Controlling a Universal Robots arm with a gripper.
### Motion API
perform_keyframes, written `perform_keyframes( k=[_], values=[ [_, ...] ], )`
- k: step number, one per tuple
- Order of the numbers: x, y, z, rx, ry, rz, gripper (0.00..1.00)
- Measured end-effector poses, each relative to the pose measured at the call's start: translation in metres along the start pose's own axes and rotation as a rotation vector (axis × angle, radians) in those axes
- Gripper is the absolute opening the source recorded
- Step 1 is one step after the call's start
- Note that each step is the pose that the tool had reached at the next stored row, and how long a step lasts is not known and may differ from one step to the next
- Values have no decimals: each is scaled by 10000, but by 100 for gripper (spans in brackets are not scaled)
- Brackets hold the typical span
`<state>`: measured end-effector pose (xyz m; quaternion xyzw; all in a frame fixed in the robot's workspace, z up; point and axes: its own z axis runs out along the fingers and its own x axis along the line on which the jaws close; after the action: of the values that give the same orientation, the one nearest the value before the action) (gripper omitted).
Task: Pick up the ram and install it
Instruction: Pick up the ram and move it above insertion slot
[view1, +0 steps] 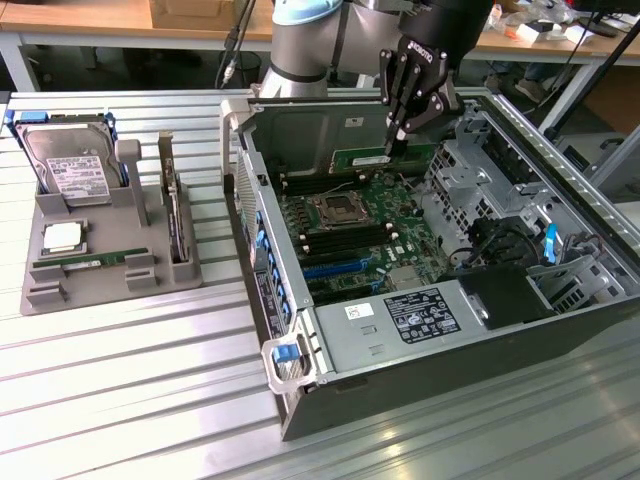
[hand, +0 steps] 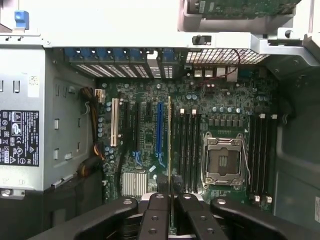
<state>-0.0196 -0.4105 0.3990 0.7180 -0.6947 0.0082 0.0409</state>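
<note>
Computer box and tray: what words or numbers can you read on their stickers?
No text reads clearly enough to quote.
Power supply label: print too small to read.
Hard drive label: print too small to read.
White lettering on the gripper: too small to read.

Open PC case (view1: 400, 405), HDD (view1: 68, 165) on tray (view1: 105, 288)

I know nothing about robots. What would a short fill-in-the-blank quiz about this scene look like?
1. The black gripper holds a long, thin ____ ram stick.
2. The stick hangs above the green motherboard inside the open computer ____.
3. A second green stick lies in the grey tray on the exterior view's ____.

Missing words: green; case; left.
</note>
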Motion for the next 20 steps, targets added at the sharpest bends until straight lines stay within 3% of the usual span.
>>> perform_keyframes(
  k=[20],
  values=[
    [10, -282, -13, -3, 86, 4, 13]
  ],
)
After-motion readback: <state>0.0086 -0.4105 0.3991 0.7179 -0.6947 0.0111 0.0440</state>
